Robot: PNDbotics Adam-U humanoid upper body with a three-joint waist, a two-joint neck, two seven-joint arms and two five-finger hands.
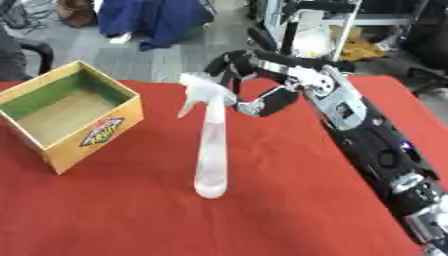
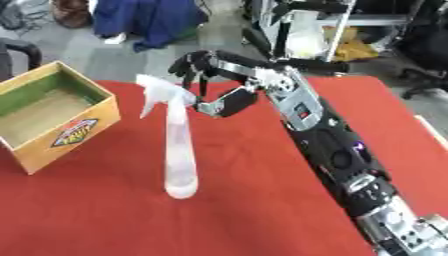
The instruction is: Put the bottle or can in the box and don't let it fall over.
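One object concerns you: the tall, slim, translucent white spray bottle (image 1: 210,150) standing upright on the red cloth-covered table (image 1: 131,215), its base nearest you and its trigger head at the top. It stands well apart from the box and is not yet in it.

Your right arm runs in from the lower right corner, and your right hand (image 2: 219,82) sits at the bottle's head. Its fingers (image 2: 188,65) arch over and behind the nozzle and the thumb (image 2: 223,104) reaches in just beside the neck. They are curled toward the head, but a closed grasp is not evident; judge it as open, about to close. Your left hand shows in neither view.

Farther left stands the open yellow cardboard box (image 1: 87,135) with a green inner lining and a printed label on its front wall.

For the step in hand, close on the neck below the trigger rather than on the nozzle tip, since a bottle this tall will likely tip if pushed at the top. Lift straight up, then lower it into the box until the base is seated before releasing.
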